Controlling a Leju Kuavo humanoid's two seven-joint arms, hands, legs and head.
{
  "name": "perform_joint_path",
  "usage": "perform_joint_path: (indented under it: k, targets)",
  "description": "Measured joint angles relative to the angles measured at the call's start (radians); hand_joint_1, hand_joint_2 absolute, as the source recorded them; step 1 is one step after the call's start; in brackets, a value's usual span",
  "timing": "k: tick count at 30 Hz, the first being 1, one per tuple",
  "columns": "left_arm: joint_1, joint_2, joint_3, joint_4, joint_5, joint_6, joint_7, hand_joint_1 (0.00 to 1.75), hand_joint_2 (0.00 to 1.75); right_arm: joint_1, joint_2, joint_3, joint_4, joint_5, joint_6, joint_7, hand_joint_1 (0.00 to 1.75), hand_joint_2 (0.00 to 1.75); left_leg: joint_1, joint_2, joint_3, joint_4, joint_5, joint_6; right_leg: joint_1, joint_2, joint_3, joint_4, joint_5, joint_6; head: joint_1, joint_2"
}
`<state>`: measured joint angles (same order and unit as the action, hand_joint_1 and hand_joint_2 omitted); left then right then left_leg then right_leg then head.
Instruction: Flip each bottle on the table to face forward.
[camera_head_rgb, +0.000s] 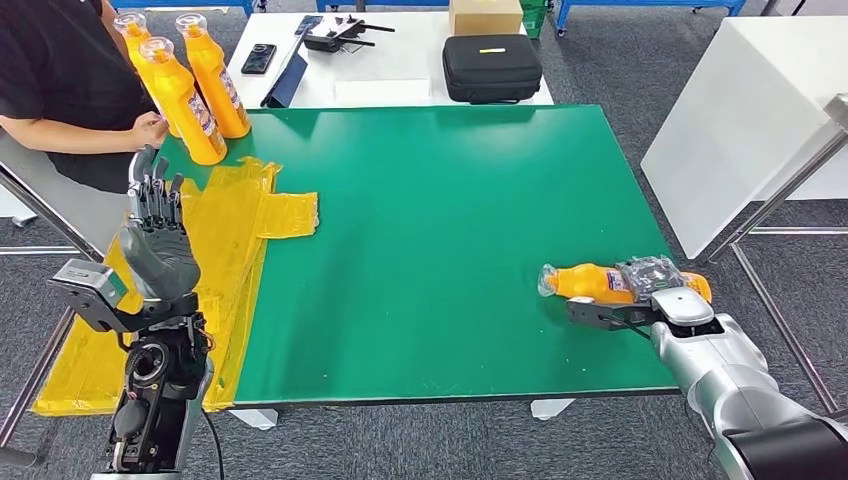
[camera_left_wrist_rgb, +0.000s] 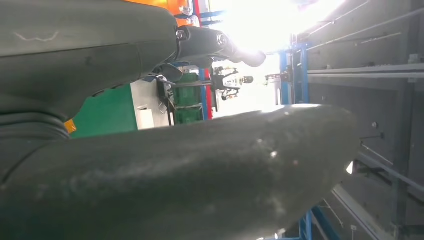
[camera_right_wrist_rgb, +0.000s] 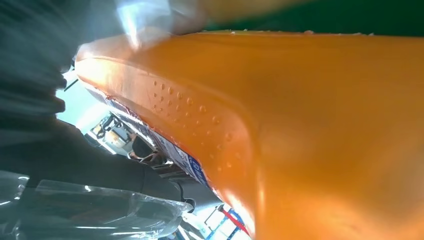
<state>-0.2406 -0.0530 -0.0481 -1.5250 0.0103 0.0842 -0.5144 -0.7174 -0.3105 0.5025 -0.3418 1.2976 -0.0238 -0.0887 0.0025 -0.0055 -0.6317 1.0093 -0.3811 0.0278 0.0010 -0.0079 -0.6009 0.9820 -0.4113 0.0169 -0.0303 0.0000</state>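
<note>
Right robot hand (camera_head_rgb: 640, 300) apparently grasping lying orange bottle (camera_head_rgb: 590, 283); left robot hand (camera_head_rgb: 155, 225) raised, released.

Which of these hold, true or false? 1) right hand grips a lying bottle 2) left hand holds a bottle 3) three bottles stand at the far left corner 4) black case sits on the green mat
1) The right hand grips an orange bottle lying on its side: true.
2) The left hand holds a bottle: false, it is raised, holding nothing.
3) Three upright bottles stand at the far left corner: true.
4) The black case sits on the green mat: false, it sits on the white table beyond.
</note>
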Motion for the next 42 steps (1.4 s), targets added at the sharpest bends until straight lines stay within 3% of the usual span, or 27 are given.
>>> perform_joint_path:
  k: [6, 7, 10, 11, 25, 26, 29, 30, 42]
  targets:
    - [-0.004, 0.0, -0.003, 0.0, 0.003, 0.0, -0.012, 0.0, 0.0, 0.039, 0.001, -0.023, 0.003, -0.048, -0.002, 0.022, 1.75, 1.75, 0.004, -0.001, 0.018, 0.0, -0.012, -0.001, 0.004, -0.001, 0.01, -0.004, -0.012, -0.003, 0.0, 0.0]
    - [-0.007, 0.0, -0.006, 0.0, 0.003, 0.0, -0.013, 0.0, 0.0, 0.044, 0.002, -0.029, 0.003, -0.055, -0.002, 0.024, 1.66, 1.75, 0.004, -0.002, 0.023, 0.0, -0.014, -0.002, 0.005, -0.001, 0.016, -0.005, -0.015, -0.002, 0.0, 0.0]
    - [-0.012, 0.0, -0.011, -0.002, 0.003, 0.001, -0.013, 0.0, 0.0, 0.056, 0.004, -0.049, 0.006, -0.077, -0.001, 0.028, 0.35, 1.75, 0.007, -0.003, 0.039, 0.0, -0.02, -0.004, 0.007, -0.002, 0.033, -0.008, -0.021, -0.004, 0.0, 0.0]
    - [-0.015, 0.0, -0.011, -0.003, 0.003, 0.003, -0.013, 0.0, 0.0, 0.062, 0.007, -0.058, 0.007, -0.085, 0.0, 0.03, 0.0, 1.75, 0.008, -0.002, 0.043, 0.0, -0.022, -0.004, 0.008, -0.002, 0.039, -0.009, -0.022, -0.005, 0.001, 0.0]
    - [-0.058, 0.0, -0.035, -0.06, -0.011, 0.028, 0.001, 0.0, 0.0, 0.118, 0.029, -0.239, 0.007, -0.224, 0.004, 0.07, 0.0, 1.75, 0.017, 0.0, 0.056, 0.0, -0.031, -0.003, 0.016, 0.0, 0.057, -0.023, -0.026, -0.005, 0.002, 0.0]
    - [-0.058, 0.0, -0.037, -0.06, -0.01, 0.028, 0.001, 0.0, 0.0, 0.123, 0.029, -0.251, 0.007, -0.227, 0.005, 0.069, 0.14, 1.75, 0.018, 0.0, 0.057, 0.0, -0.031, -0.003, 0.017, 0.0, 0.059, -0.024, -0.026, -0.005, 0.002, 0.0]
    - [-0.06, 0.0, -0.041, -0.06, -0.008, 0.029, -0.001, 0.0, 0.0, 0.134, 0.029, -0.277, 0.005, -0.233, 0.006, 0.064, 1.44, 1.75, 0.021, 0.0, 0.061, 0.0, -0.033, -0.004, 0.02, 0.0, 0.064, -0.027, -0.028, -0.004, 0.002, 0.0]
    - [-0.062, 0.0, -0.041, -0.06, -0.008, 0.029, -0.002, 0.0, 0.0, 0.138, 0.029, -0.285, 0.005, -0.236, 0.007, 0.059, 1.73, 1.75, 0.022, 0.0, 0.061, 0.0, -0.034, -0.004, 0.021, 0.0, 0.065, -0.028, -0.028, -0.004, 0.002, 0.0]
    - [-0.079, 0.0, -0.053, -0.068, 0.0, 0.03, -0.007, 0.0, 0.0, 0.16, 0.022, -0.345, -0.006, -0.26, 0.009, 0.016, 1.75, 1.75, 0.024, 0.0, 0.063, 0.0, -0.035, -0.002, 0.022, -0.001, 0.071, -0.033, -0.029, -0.005, 0.002, 0.0]
